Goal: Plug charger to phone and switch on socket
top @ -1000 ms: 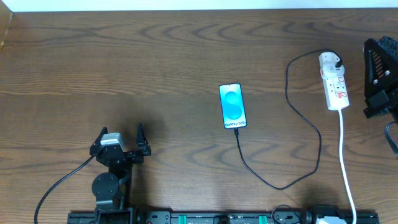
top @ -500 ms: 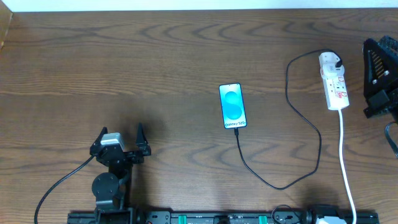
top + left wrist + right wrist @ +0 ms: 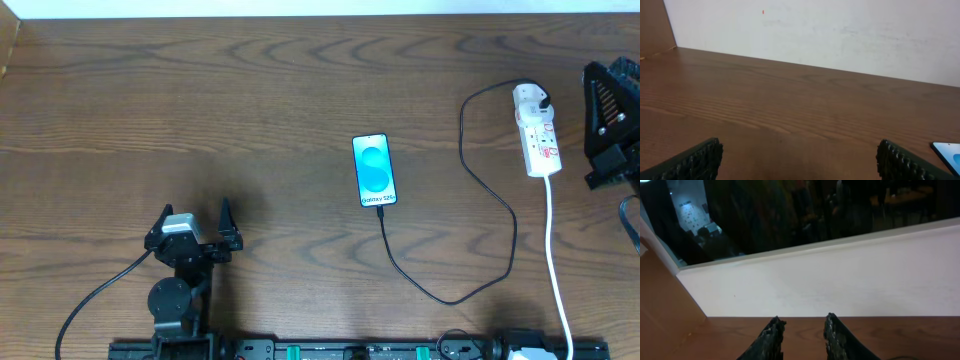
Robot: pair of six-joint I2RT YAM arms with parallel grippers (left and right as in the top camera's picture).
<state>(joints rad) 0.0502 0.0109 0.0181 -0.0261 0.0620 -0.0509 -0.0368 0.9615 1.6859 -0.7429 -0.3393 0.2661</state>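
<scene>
Right gripper [image 3: 804, 322] hangs empty, fingers a narrow gap apart, just beside the white power strip [image 3: 538, 135]; left gripper [image 3: 195, 218] sits spread wide, well apart from everything. The charger cable [image 3: 450, 298] looks already seated in the phone [image 3: 374, 170], its plug head [image 3: 531, 98] in the strip. Likely next: come in over the strip and press its switch squarely, without nudging the plug head

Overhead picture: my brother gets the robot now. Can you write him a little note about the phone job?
Left gripper: wide open, empty, at the front left.
Right gripper: slightly open, empty, beside the socket.
Phone: in the middle, screen lit. The charger cable reaches its bottom end, and its plug sits in the socket.
Done: looks plugged in.
To do: check the socket switch; can't tell if it is on.
</scene>
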